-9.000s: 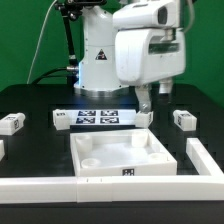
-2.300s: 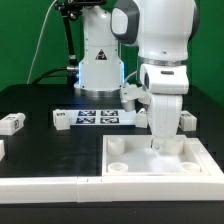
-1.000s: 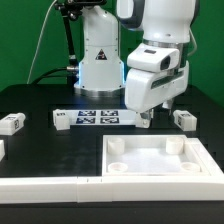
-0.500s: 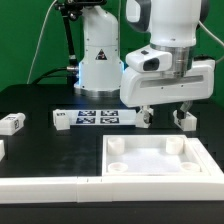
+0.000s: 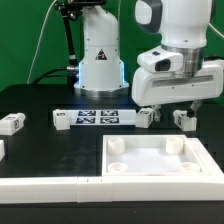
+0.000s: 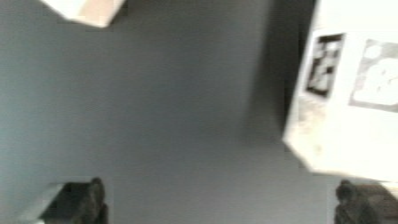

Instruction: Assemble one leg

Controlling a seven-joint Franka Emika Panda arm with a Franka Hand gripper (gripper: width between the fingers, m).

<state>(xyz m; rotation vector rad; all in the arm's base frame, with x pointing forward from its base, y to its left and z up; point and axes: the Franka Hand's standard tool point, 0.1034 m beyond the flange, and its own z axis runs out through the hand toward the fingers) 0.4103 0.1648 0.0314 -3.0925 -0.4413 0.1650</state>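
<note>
— while the gripper [image 5: 176, 110] hangs above the black table [image 5: 40, 100], how do its fingers stand?
— spread wide, gripping nothing. the wrist view shows the 2 dark fingertips [image 6: 75, 200] far apart, with bare tabletop between them.
— where is the leg?
— the leg [image 5: 183, 119] lies on the table. in the exterior view it shows below the hand, in line with the gap between the fingers and untouched by them. it sits just past the far edge of the square panel [image 5: 160, 165], toward the exterior view's right.
— which other parts are in view?
— a 2nd leg [image 5: 146, 117] sits at the end of the marker board [image 5: 95, 118] on the exterior view's right. a 3rd leg [image 5: 11, 124] lies well apart at the exterior view's left. the wrist view shows a white tagged block [image 6: 338, 90] to one side of the spread fingers, not between them. which leg it is cannot be told.
</note>
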